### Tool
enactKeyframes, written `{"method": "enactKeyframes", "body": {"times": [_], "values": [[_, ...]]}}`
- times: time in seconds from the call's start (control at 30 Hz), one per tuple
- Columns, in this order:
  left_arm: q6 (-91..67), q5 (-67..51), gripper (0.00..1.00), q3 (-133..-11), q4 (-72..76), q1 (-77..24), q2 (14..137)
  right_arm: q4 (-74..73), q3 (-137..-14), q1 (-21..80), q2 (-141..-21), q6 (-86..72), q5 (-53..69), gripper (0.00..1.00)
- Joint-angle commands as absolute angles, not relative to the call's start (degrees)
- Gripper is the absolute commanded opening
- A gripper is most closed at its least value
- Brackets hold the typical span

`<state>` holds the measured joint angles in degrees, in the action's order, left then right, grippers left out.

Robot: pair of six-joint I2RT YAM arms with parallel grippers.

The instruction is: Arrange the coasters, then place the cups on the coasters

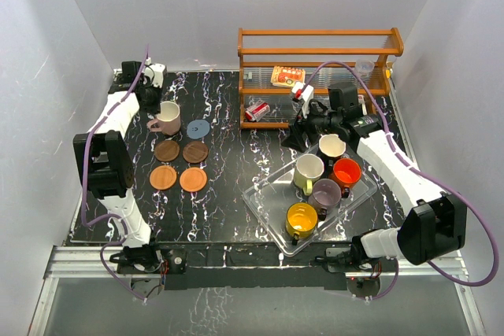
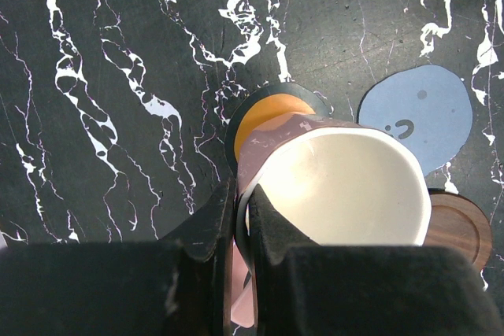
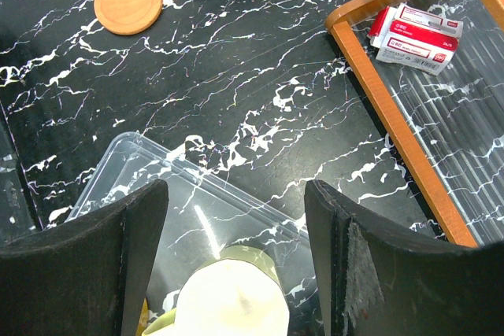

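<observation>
The left hand (image 2: 240, 202) is clamped on the pink cup (image 2: 339, 186), over an orange coaster (image 2: 272, 112) beside the blue coaster (image 2: 425, 116); the right hand (image 3: 235, 194) hangs apart above a pale cup (image 3: 228, 304) in the tray (image 3: 118, 155)

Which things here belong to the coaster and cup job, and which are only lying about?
Job: pink cup in left pincer, orange coaster beneath it, five other coasters, five cups.
Lying about: clear tray, wooden rack, red-white boxes.
</observation>
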<state>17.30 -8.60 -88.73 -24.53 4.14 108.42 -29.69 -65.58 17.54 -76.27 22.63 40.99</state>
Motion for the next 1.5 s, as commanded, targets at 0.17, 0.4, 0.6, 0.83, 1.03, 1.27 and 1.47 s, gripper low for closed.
{"method": "enactKeyframes", "body": {"times": [0.17, 0.4, 0.6, 0.83, 1.03, 1.27, 1.47], "values": [[15.02, -11.74, 0.0, -93.95, -22.51, 5.85, 107.86, -26.1, -65.19, 16.66, -74.66, 23.22, 43.02, 0.69], [14.21, -13.01, 0.0, -93.34, -21.96, 6.36, 108.68, -25.9, -64.78, 15.89, -74.45, 22.95, 43.14, 0.69], [14.19, -13.28, 0.0, -91.48, -20.91, 6.33, 108.96, -25.62, -64.42, 15.0, -73.75, 22.85, 43.63, 0.69], [14.41, -12.86, 0.0, -89.8, -20.49, 6.33, 108.49, -25.32, -64.06, 14.4, -73.57, 22.5, 44.21, 0.7], [15.34, -12.06, 0.06, -88.59, -20.31, 6.35, 107.21, -25.09, -63.9, 14.12, -73.32, 22.28, 44.34, 0.7], [16.08, -11.26, 0.22, -86.26, -19.86, 6.33, 105.17, -24.91, -63.7, 13.73, -73.12, 22.02, 44.82, 0.71], [16.52, -10.36, 0.3, -85.86, -19.47, 6.34, 103.69, -25.02, -63.79, 13.61, -72.97, 21.86, 44.42, 0.72]]}}
